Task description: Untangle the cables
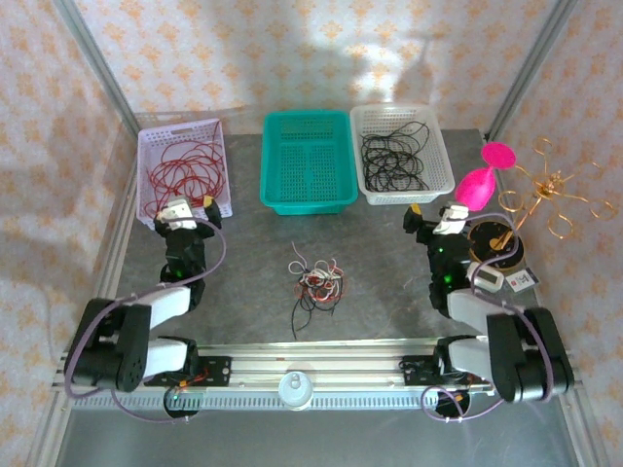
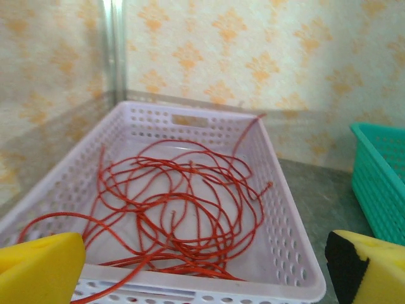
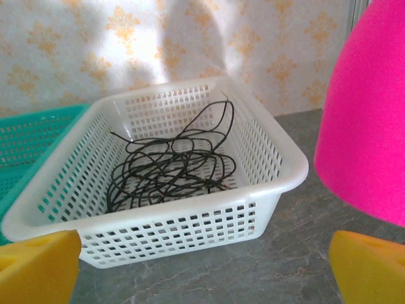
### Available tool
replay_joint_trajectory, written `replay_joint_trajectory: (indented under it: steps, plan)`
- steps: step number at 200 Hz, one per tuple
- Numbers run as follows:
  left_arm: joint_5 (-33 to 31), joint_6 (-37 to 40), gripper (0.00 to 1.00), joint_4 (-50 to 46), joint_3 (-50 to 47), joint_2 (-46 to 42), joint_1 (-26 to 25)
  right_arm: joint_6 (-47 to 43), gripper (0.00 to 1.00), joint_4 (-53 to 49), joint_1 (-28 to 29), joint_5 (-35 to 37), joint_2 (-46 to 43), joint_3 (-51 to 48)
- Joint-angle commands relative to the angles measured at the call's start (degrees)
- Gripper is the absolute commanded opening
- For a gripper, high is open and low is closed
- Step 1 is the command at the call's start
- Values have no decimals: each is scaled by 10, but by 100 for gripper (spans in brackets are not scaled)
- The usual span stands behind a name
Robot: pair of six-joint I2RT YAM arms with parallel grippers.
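The cables [image 1: 316, 282] lie as a small tangled bunch of red, black and white wires on the grey table, midway between the two arms. Both grippers are well back from it. My left gripper [image 1: 190, 206] is open at the near rim of a lavender basket [image 1: 219, 165]; in the left wrist view the gripper [image 2: 202, 272] has nothing between its yellow fingertips [image 2: 38, 266], and red wires [image 2: 183, 202] lie in the basket ahead. My right gripper [image 1: 433, 212] is open in front of a white basket [image 1: 440, 161]; the right wrist view shows the gripper [image 3: 202, 269] with nothing in it.
The white basket [image 3: 278, 180] holds black wires [image 3: 171, 168]. A teal basket [image 1: 268, 161] stands between the two others. A pink cone-shaped object [image 1: 482, 180], a gold wire stand [image 1: 550, 195] and a black round device [image 1: 496, 243] crowd the right side. A metal rail [image 1: 311, 355] runs along the near edge.
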Motion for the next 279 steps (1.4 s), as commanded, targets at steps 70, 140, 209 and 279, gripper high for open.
replay_joint_trajectory:
  steps: [70,140,209,279]
  plan:
    - [75,-166,84,-455,98,-180,-53,170,77,-440,70,-60,-100,122]
    - [302,-169,76,-552,131,-177,-152,227,68,-542,220,-94,-60,172]
    - [421,-144,75,-491,132,-112,-193,263,60,-550,307,-155,63,256]
    - [431,-147,73,-473,119,-108,-194,256,50,-529,314,-170,177,293]
